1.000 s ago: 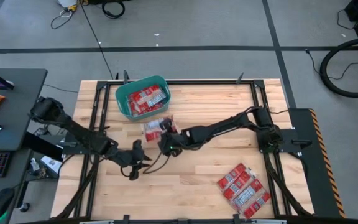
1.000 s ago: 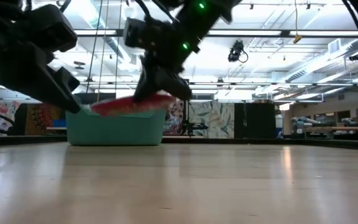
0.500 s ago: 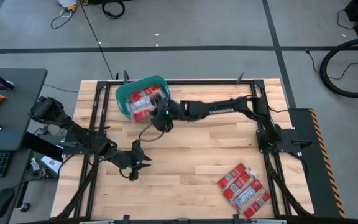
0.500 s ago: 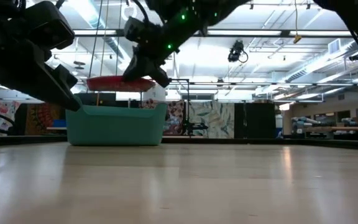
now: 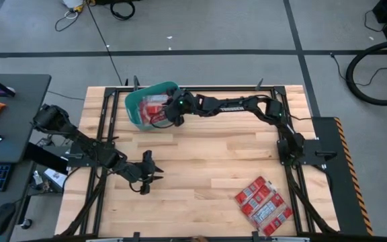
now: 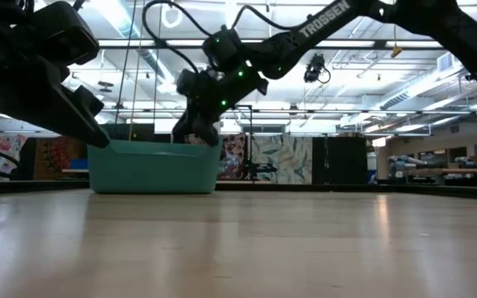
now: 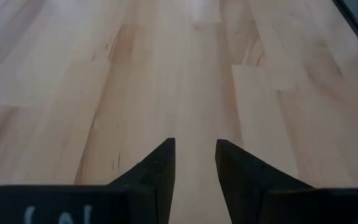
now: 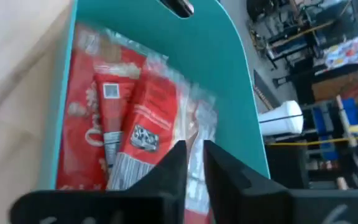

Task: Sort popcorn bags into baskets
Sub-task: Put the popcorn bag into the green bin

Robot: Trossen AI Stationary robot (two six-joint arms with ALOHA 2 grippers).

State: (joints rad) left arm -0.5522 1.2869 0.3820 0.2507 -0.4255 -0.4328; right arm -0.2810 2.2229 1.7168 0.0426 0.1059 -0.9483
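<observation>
Inside teal basket (image 8: 241, 74): red popcorn bags (image 8: 123, 137)

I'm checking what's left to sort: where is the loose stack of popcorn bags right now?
In the high view, the remaining popcorn bags lie at the table's near right corner, far from the teal basket at the far left.

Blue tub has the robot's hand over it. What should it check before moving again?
1. Right gripper over the teal tub: ok.
2. Packets lying inside the tub: ok.
3. Right fingers let go of their packet: cannot tell; they stand close together.
4. Left gripper out of the way over bare wood, holding nothing: ok.
5. More packets waiting at the table's near right corner: ok.
</observation>
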